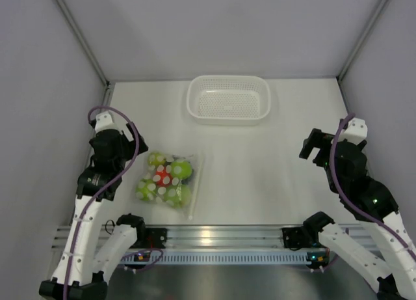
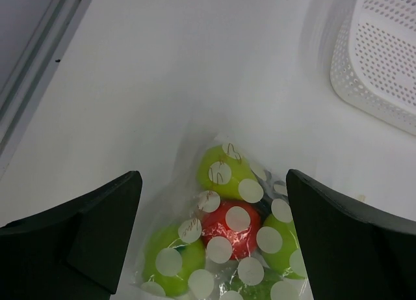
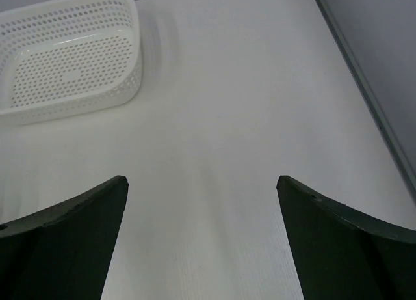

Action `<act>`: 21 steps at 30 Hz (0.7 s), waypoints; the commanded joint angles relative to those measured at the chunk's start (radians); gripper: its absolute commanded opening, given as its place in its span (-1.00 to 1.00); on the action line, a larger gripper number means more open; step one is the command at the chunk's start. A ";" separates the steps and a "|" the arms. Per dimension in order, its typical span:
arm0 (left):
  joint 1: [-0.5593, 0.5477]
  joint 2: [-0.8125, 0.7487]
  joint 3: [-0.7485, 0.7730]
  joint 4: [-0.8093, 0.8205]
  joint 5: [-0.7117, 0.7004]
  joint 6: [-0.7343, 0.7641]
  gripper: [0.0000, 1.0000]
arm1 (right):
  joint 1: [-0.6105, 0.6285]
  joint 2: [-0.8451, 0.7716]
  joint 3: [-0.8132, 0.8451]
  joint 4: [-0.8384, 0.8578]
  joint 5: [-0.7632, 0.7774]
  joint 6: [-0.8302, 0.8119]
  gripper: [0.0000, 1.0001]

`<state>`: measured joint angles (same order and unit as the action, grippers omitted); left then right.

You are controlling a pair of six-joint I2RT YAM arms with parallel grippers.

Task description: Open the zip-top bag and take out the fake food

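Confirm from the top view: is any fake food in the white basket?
No, the white basket holds nothing; the fake food all sits inside the zip-top bag.

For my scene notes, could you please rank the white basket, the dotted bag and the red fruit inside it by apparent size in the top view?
Largest to smallest:
1. basket
2. bag
3. red fruit
All three rest at table level, so nearness to the camera does not blur this order.
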<state>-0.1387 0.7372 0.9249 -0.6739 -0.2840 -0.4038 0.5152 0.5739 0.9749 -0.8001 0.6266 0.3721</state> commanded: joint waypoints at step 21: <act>-0.356 0.338 0.199 -0.200 -0.378 -0.176 0.97 | 0.013 0.098 -0.067 0.122 -0.179 0.037 0.99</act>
<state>-0.3504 1.0515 1.0348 -0.7765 -0.4397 -0.5064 0.5152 0.6590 0.9157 -0.7238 0.5041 0.4053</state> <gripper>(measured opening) 0.985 0.993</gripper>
